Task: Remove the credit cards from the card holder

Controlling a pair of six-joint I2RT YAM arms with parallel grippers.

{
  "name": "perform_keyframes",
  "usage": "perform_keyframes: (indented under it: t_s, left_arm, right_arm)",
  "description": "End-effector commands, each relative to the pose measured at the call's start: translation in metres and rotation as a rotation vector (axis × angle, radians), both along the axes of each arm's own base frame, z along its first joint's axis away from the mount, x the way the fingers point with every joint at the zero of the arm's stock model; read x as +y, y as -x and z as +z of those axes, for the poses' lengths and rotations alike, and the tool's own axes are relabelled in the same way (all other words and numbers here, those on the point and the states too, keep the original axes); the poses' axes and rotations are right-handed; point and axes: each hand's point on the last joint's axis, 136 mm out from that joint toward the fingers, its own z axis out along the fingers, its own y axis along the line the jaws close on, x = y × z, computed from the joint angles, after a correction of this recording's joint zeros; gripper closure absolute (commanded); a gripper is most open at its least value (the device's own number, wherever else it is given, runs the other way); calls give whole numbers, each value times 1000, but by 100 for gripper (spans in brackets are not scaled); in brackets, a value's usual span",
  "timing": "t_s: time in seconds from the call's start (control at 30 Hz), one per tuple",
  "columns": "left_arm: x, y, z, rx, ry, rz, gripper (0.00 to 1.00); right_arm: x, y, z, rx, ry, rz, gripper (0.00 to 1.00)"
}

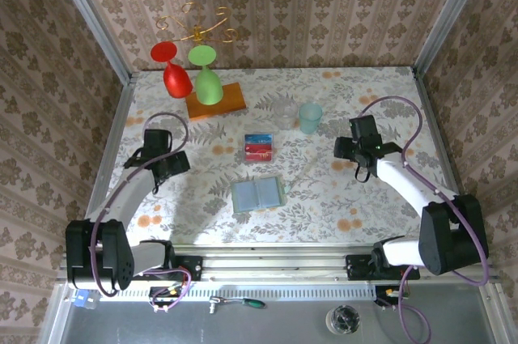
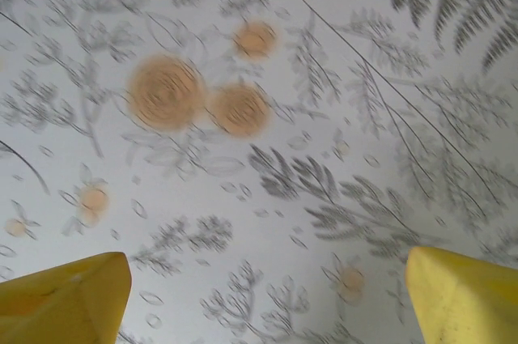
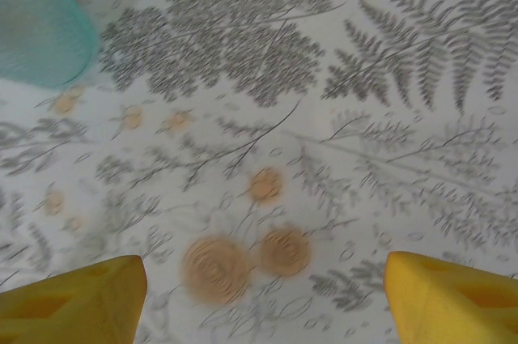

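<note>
The left arm rises from its base and bends inward, so the left gripper [image 1: 175,163] hangs well to the left of the card holder [image 1: 257,194] and slightly farther back. Its yellow fingers [image 2: 73,299] are spread wide with nothing between them. The right arm bends inward the same way, with the right gripper [image 1: 346,148] well to the right of the card holder and farther back, its fingers also wide apart and empty.

bare desk [image 1: 324,214] lies open at 3 and 9 o'clock of the card holder [image 1: 257,194]. at 12 sit the credit cards [image 1: 259,147], the cup [image 1: 310,117] at 1.
</note>
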Motion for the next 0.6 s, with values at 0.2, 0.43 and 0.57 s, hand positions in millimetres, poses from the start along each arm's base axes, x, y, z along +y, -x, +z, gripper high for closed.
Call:
perform_keyframes:
  t_s: [0.2, 0.43, 0.57]
  left_arm:
    - [35, -33, 18, -149, -176, 5, 13]
    - [53, -44, 21, -375, -260, 48, 11]
    - [49, -48, 22, -460, -267, 19, 10]
  right_arm:
    - [-25, -50, 27, -288, 177, 3, 20]
    - [-32, -52, 15, -416, 247, 24, 20]
    - [-29, -50, 16, -460, 248, 53, 19]
